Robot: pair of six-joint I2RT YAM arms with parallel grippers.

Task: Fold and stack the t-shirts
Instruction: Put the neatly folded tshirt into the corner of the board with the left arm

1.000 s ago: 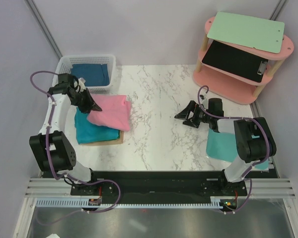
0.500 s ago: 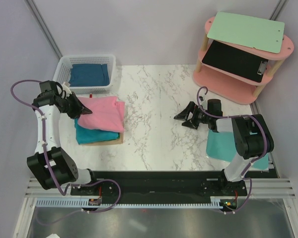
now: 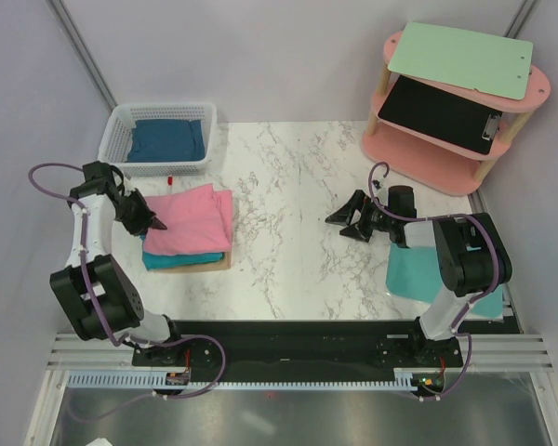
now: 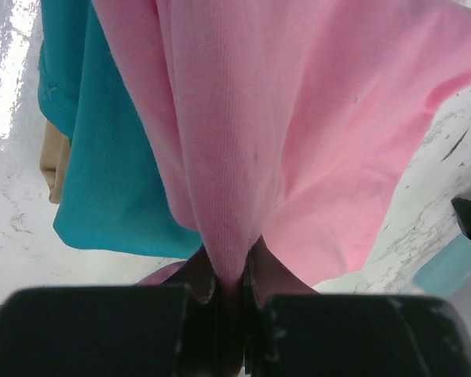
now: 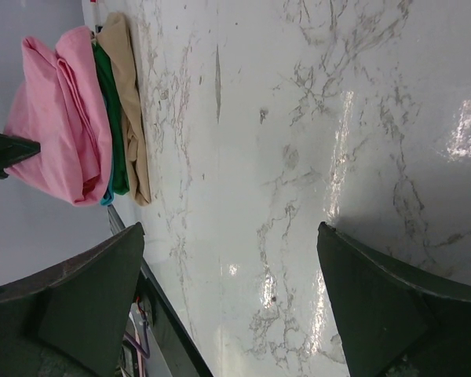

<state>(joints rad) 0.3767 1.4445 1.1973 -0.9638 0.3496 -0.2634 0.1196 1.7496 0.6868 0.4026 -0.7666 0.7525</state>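
Pink cotton is what the left tool (image 4: 229,279) is clenched on: we see a fold of the soft pink short-sleeved t-shirt (image 3: 193,216) pinched between its fingers at the shirt's left edge. The shirt lies folded on top of the folded teal t-shirt (image 3: 181,259) at the left of the white marble-patterned bench (image 3: 288,186), so we judge that stacking is the step in hand. Next the tool must let go and lift away without dragging the cloth askew. The right tool (image 3: 342,220) hangs spread and empty, well apart. The dark blue t-shirt (image 3: 167,139) sits in the white plastic basket (image 3: 112,139), not yet stacked.
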